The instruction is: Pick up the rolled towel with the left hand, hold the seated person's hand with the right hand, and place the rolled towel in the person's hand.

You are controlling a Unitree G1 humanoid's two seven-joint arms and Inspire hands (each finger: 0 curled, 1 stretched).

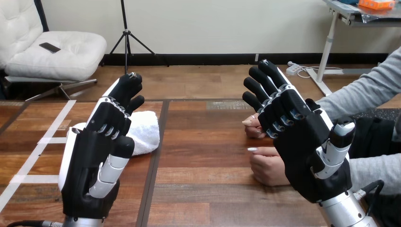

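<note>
- At the view's left, the left hand [90, 161] stands raised over the table [203, 142], palm toward the camera, fingers straight and a little apart, holding nothing.
- Just behind its fingers the towel [144, 130] lies on the table, white and rolled. The hand hides the roll's middle, and the fingertips do not touch it.
- The towel's long axis runs left to right across the view. Its rounded right end stops just short of the seam [156, 156], and a bit of its left end shows past the hand.
- At the view's right, the right hand [307, 156] is also raised, fingers straight and fanned, thumb out to the side, holding nothing.
- The person's 2 hands rest on the table behind it: the far hand [254, 126] by its fingers, the near hand [268, 166] by its palm. The right hand touches neither.
- The towel is well apart from both of the person's hands, across the seam.
- The table is brown wood planks. The dark seam runs front to back, and white tape [47, 140] marks the left part.
</note>
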